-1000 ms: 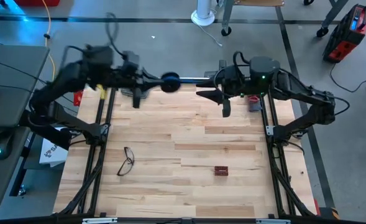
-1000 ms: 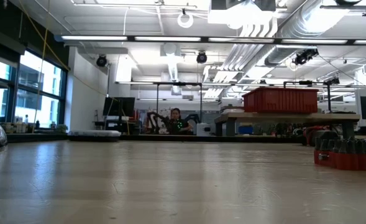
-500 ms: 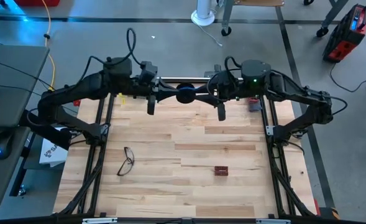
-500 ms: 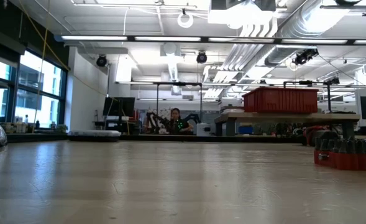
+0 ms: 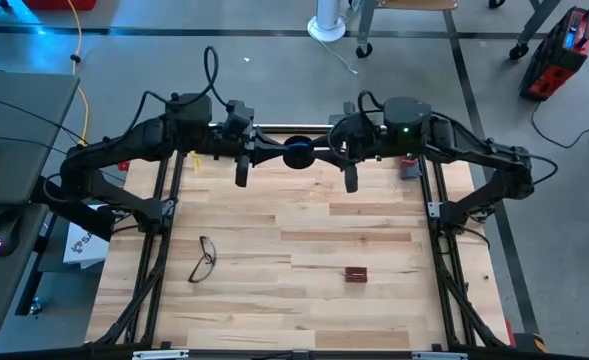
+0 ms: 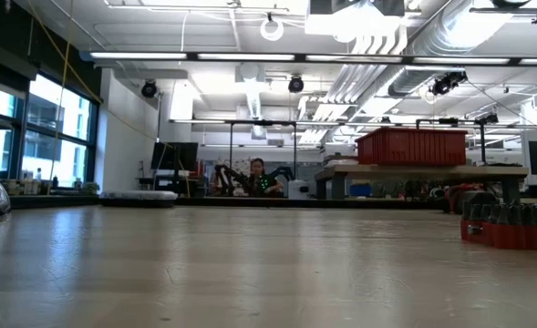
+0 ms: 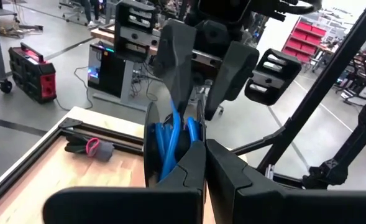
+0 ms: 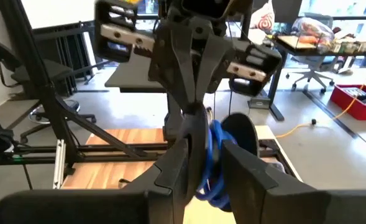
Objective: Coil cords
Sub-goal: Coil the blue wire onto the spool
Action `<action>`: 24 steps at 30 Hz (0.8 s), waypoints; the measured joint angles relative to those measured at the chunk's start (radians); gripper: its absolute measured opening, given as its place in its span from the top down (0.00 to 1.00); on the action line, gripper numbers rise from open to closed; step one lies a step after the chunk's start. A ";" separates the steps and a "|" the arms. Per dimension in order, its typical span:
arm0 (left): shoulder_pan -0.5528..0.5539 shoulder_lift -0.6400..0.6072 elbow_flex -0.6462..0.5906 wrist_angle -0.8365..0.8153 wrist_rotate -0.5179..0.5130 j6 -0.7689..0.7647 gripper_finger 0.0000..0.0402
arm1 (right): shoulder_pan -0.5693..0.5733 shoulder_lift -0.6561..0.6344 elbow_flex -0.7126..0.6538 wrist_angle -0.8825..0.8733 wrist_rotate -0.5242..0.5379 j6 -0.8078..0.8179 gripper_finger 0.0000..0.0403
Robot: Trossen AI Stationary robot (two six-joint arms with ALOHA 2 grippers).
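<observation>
Both dark arms reach toward each other above the far edge of the pale wooden plank table, and their pincers meet at one small round coil of thin blue-and-dark cable held in the air between them. In the high view the left pincer comes at the coil from the left and the right pincer from the right, so that the coil sits between the two wrists, well above the table top.

The left wrist view shows the left arm's own dark fingers closed narrow on the near rim of the coil, with blue loops beside them, while the other arm's fingers are still part open at the coil. The right wrist view shows the same from the other side: the right arm's fingers are drawn close around the blue loops, and the left arm's fingers clamp it from beyond.

On the table, well apart from the coil, lie a pair of dark-framed eyeglasses toward the left and a small dark red block toward the right. In the low view, a person sits far back in the room.
</observation>
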 joint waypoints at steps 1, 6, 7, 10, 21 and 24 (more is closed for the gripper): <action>-0.003 0.000 0.000 -0.001 0.001 0.000 1.00 | 0.000 0.004 0.000 0.003 0.000 0.000 0.78; -0.012 0.000 0.000 -0.001 0.002 0.008 1.00 | 0.008 0.012 0.000 0.007 -0.005 0.003 0.78; -0.012 0.000 0.000 -0.001 0.002 0.008 1.00 | 0.013 0.013 0.000 0.005 -0.005 0.002 0.78; -0.012 0.000 0.000 -0.001 -0.014 0.016 1.00 | 0.027 0.014 0.000 0.008 -0.008 0.000 0.83; -0.004 -0.009 0.000 -0.027 -0.043 0.029 0.98 | 0.031 0.025 0.000 -0.003 0.003 0.121 0.99; -0.004 -0.023 0.000 -0.066 -0.061 0.027 0.95 | 0.030 0.027 0.000 -0.026 0.000 0.152 1.00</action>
